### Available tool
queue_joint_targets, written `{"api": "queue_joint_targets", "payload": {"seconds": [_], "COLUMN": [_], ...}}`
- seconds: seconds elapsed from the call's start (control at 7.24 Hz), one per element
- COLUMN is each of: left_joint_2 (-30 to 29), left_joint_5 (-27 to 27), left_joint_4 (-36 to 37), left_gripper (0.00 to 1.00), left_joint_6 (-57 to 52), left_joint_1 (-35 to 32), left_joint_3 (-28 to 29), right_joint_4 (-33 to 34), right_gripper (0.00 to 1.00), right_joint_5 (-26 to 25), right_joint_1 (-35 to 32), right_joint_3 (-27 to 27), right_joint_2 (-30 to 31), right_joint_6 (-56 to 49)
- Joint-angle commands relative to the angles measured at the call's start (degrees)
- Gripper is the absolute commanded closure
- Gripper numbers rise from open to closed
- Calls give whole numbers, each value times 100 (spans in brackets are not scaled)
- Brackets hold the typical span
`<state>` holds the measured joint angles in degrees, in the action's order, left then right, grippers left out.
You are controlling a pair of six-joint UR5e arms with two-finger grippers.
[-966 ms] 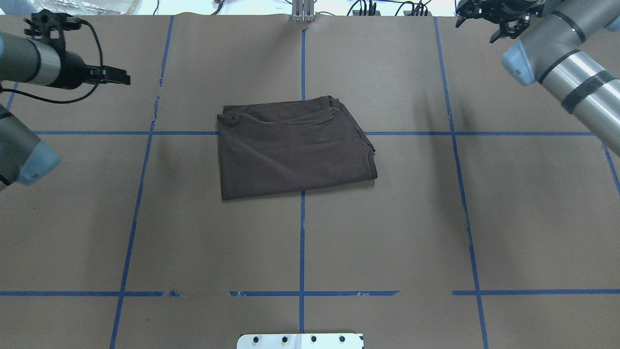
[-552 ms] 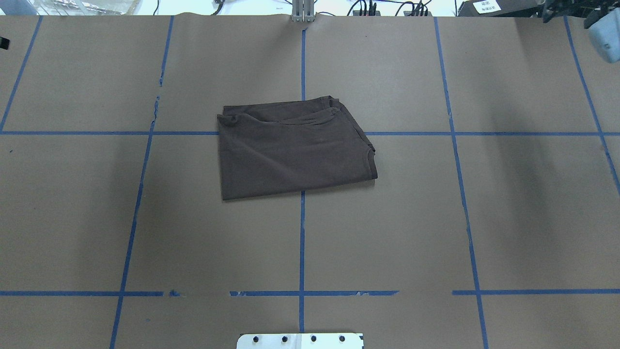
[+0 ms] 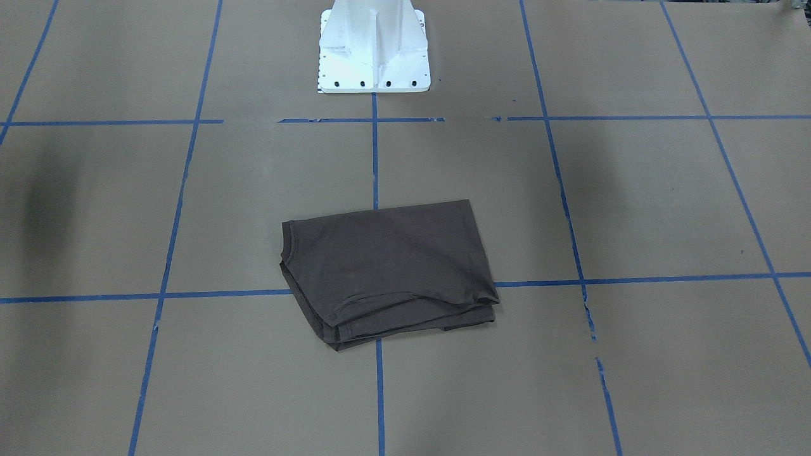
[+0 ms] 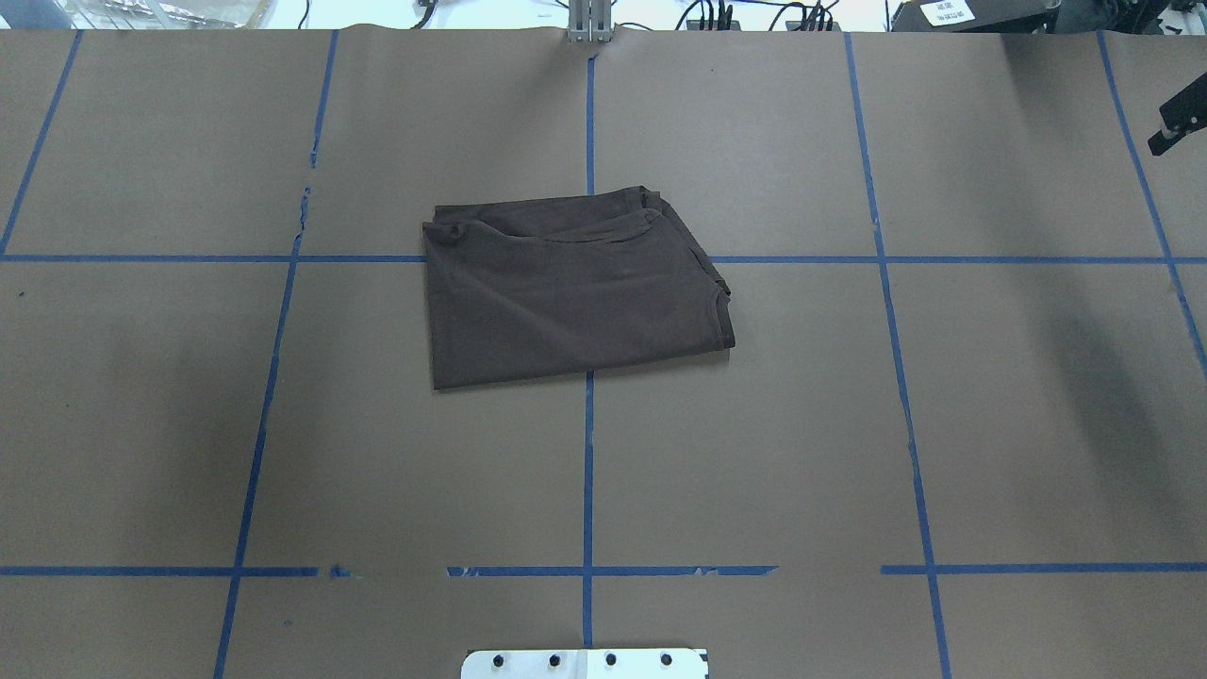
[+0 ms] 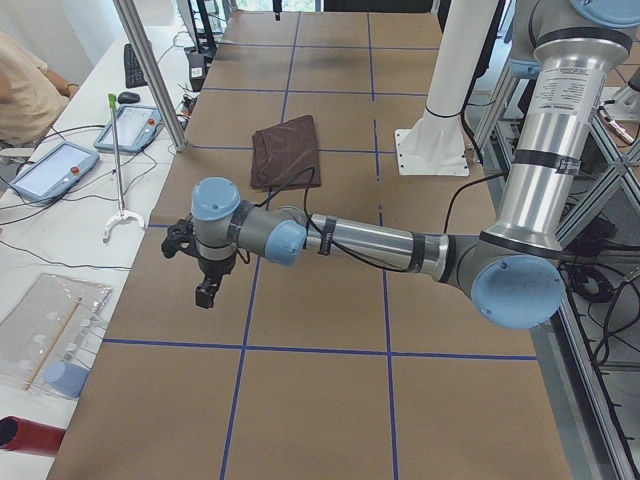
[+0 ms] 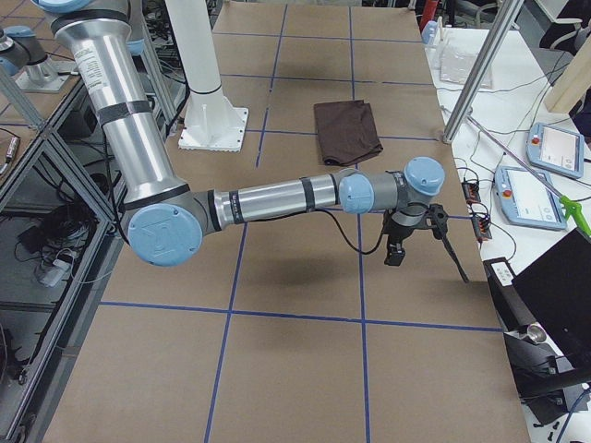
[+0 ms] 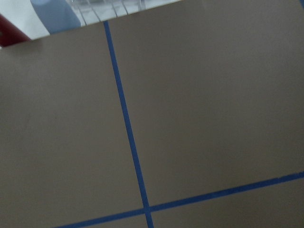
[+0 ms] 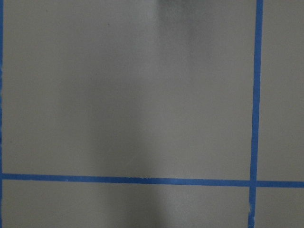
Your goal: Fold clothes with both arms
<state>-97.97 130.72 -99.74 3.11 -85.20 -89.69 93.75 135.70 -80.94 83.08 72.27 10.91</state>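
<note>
T-shirt (image 4: pixel 575 292), dark brown and folded to a rough rectangle, lies flat in the middle of the tabletop (image 4: pixel 849 453), over crossing blue tape lines (image 4: pixel 589 471). The left arm (image 5: pixel 370 243) and right arm (image 6: pixel 277 197) reach over the tabletop ends, well apart from it; whether their jaws are spread or pressed together, I cannot tell.

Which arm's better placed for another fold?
Right, marginally: the right pincer just shows at the overhead view's edge; the left pincer is outside it. Both hang far from the folded T-shirt.
</note>
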Motion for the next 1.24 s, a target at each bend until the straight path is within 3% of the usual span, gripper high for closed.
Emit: {"api": "queue_joint_targets", "payload": {"seconds": [0.0,0.14,0.41,0.69,1.1], "left_joint_2": [460,906,972,937,903], "left_joint_5": [41,198,182,217,155], "left_joint_4": [104,-1,7,16,34], "left_gripper": [0,0,0,0,0], "left_joint_6": [-12,-4,-4,-4,-21], "left_joint_1": [213,223,206,206,223], "left_joint_3": [-144,-536,-515,-1038,-910], "right_joint_4": [20,20,11,-6,-6], "right_gripper": [0,0,0,0,0], "right_joint_5": [-17,-26,-8,-17,54], "right_joint_1": [25,25,25,8,25], "right_joint_3": [24,-2,-29,-55,-37], "right_joint_2": [191,226,305,340,315], "right_joint_6": [-116,-116,-151,-168,-151]}}
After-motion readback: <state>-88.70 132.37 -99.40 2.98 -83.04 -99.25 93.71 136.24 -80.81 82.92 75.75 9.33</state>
